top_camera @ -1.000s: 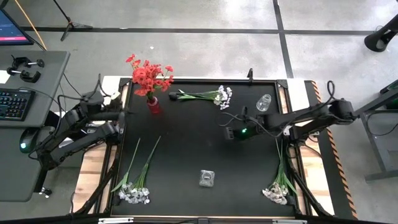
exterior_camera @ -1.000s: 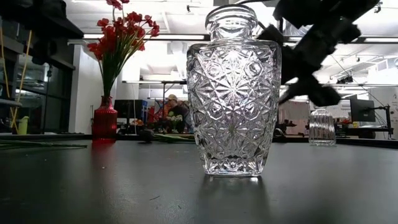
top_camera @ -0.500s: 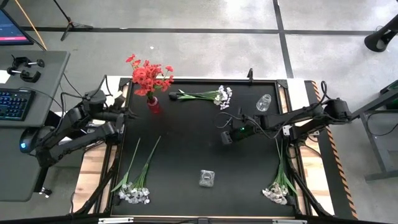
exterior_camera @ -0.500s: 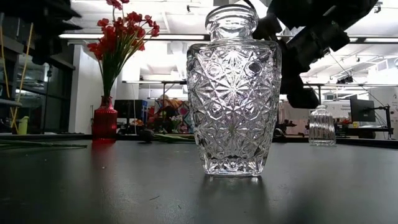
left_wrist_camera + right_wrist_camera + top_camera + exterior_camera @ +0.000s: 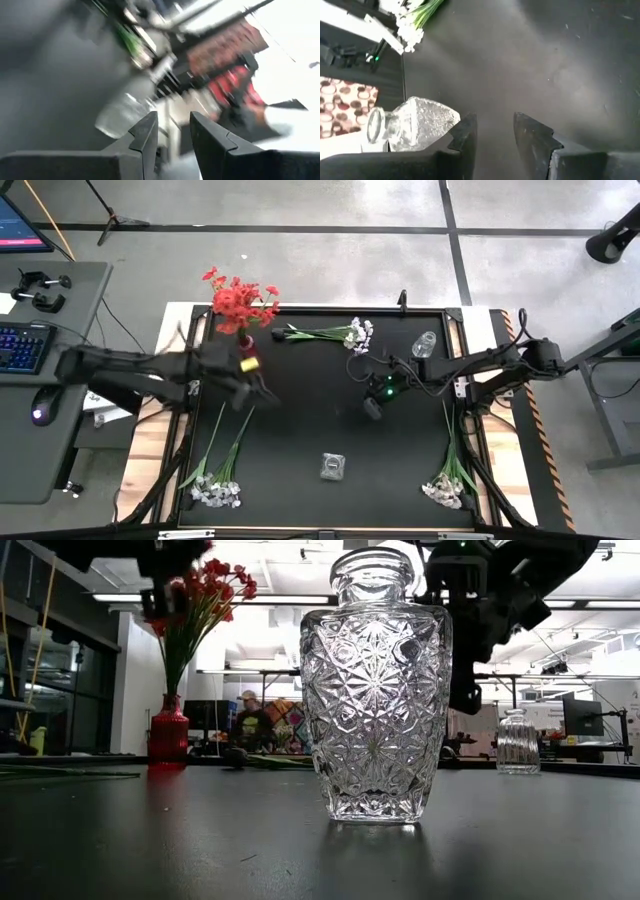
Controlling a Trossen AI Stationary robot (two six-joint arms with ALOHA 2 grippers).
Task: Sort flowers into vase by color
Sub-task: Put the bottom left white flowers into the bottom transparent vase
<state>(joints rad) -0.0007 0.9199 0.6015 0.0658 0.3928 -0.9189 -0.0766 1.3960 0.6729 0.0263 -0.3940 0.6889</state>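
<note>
Black table (image 5: 300,420): white flowers (image 5: 215,492) below left gripper (image 5: 252,385).

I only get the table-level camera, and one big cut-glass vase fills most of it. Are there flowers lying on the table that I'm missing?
Observer: Yes. From above, three bunches of white flowers lie flat: the far bunch along the far edge, the left bunch and the right bunch at the near corners.
Visitor: And the dark arm to the right of the cut-glass vase, is it holding anything?
Observer: No. Its wrist camera shows the right gripper open and empty above the black table.
</note>
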